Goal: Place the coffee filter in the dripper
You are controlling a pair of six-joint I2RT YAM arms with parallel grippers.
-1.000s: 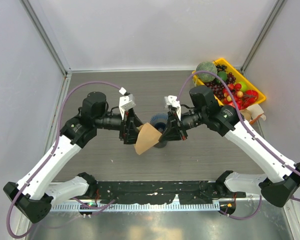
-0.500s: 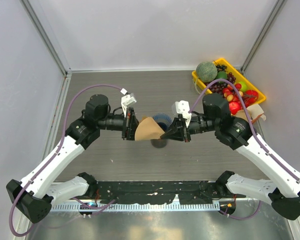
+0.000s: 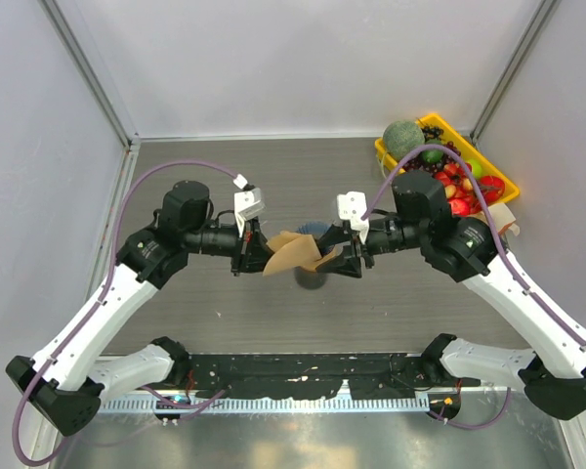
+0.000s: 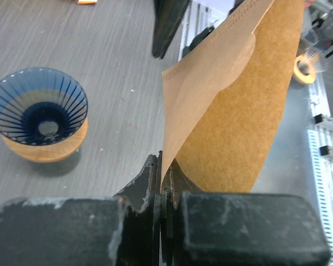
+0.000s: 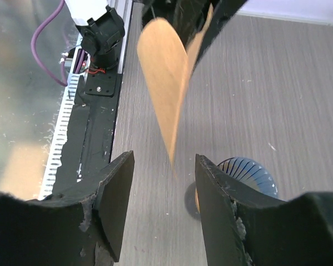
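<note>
The tan coffee filter (image 3: 295, 254) hangs in the air between the two arms, just above the table's middle. My left gripper (image 3: 257, 256) is shut on its left edge; in the left wrist view the paper (image 4: 238, 105) rises out of the closed left gripper (image 4: 165, 183). My right gripper (image 3: 340, 259) is open, and the filter's pointed end (image 5: 164, 83) hangs just ahead of its gap (image 5: 164, 194), touching neither finger. The dark blue ribbed dripper (image 4: 39, 105) stands upright on an orange-brown round cup (image 4: 44, 149) under the filter, partly hidden from above (image 3: 314, 232).
A yellow tray (image 3: 503, 181) of fruit with a green melon (image 3: 402, 139) sits at the back right. A black rail (image 3: 303, 376) runs along the near edge between the arm bases. Grey walls close in the left, back and right sides.
The left gripper has closed on the filter's left edge. The right gripper, shut on the filter before, has opened and let it go. The filter now hangs flatter.
</note>
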